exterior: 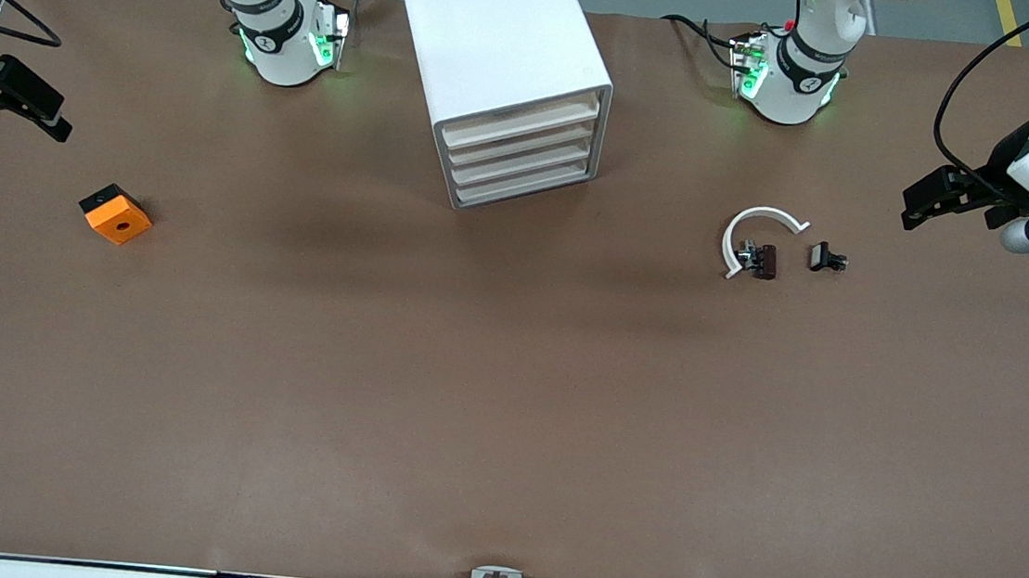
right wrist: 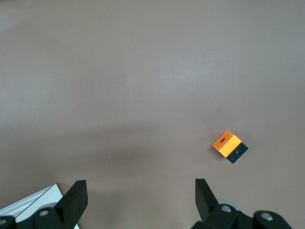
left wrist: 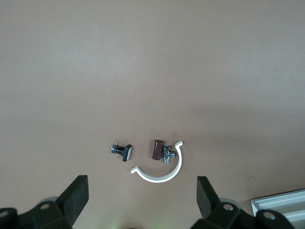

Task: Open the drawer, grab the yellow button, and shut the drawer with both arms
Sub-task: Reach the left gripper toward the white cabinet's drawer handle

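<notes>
The drawer (exterior: pixel 521 125), the topmost of the cream-fronted trays in the white cabinet (exterior: pixel 498 45), sits closed in the upper middle of the front view, its front turned toward the lower right of that frame. The button is not visible anywhere, so I judge it lies inside this drawer.

The first step, pulling the drawer open, is not yet begun. To do it well, I think one gripper should come low to the top tray's front edge and catch only that lip, not the second tray just below it, while the other arm steadies the cabinet so the light box does not slide on the brown table (exterior: pixel 505 400).

The left gripper (exterior: pixel 937 197) hangs at the right edge of the front view, over the table's end, with jaws wide apart and holding nothing. The right gripper (exterior: pixel 5 95) hangs at the left edge, also spread wide and empty.

Below and right of the cabinet lie a white curved piece (exterior: pixel 748 230), a dark brown clip (exterior: pixel 762 260) touching it, and a small black clip (exterior: pixel 826 258) beside. An orange cube with a hole (exterior: pixel 116 214) rests at the left, near the right gripper.
</notes>
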Available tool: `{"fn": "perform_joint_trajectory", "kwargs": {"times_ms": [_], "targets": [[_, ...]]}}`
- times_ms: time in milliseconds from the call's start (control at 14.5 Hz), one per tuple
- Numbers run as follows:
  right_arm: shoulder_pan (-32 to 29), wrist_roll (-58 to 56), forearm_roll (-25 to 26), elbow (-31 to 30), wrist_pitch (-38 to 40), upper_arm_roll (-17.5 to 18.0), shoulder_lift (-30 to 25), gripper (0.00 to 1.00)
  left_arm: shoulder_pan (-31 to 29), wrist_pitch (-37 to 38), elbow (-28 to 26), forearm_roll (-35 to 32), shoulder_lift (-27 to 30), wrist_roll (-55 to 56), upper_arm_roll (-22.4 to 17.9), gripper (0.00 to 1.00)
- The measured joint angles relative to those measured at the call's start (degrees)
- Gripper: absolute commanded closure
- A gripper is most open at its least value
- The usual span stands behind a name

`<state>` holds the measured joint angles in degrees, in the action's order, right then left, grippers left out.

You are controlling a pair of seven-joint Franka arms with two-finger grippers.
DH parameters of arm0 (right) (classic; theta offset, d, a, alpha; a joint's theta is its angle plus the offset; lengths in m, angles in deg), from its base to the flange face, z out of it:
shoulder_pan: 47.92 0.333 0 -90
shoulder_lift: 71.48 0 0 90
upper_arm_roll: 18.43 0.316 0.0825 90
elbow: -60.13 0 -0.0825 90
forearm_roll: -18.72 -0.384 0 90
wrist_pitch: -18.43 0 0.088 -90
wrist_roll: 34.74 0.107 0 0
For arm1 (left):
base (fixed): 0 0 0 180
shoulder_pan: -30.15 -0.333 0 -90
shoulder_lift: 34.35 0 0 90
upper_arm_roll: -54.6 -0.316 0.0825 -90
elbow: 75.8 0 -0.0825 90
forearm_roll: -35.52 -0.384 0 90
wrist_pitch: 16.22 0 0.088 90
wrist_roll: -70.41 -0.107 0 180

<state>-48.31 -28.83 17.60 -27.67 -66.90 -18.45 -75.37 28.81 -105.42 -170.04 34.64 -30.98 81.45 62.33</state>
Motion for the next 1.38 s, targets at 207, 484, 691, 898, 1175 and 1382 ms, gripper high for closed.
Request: {"fn": "perform_joint_trajectory", "kwargs": {"times_ms": [207,484,691,898,1175,1382], "targets": [[0.0,0.0,0.0,0.0,0.0,0.0,0.0,0.00,0.0,0.0,0.0,0.0,-0.1,0.0,0.0,0.00],[-0.1,0.0,0.0,0.0,-0.2,0.0,0.0,0.00,0.0,-0.1,0.1,0.0,-2.3,-0.1,0.0,0.00],[-0.1,0.0,0.7,0.0,-0.3,0.0,0.3,0.00,0.2,-1.4,2.7,0.0,-11.4,-0.1,0.3,0.00],[-0.1,0.0,2.1,0.0,-0.4,0.2,0.6,0.00,1.6,-3.1,7.3,0.0,-22.2,-0.1,0.5,0.00],[-0.1,0.0,2.4,0.0,-0.4,0.2,0.7,0.00,4.9,-4.1,9.4,0.0,-30.0,8.9,1.2,0.00],[-0.1,0.0,2.4,0.0,-0.6,0.3,0.7,0.00,10.7,-4.2,10.9,0.0,-34.4,28.7,1.6,0.00]]}}
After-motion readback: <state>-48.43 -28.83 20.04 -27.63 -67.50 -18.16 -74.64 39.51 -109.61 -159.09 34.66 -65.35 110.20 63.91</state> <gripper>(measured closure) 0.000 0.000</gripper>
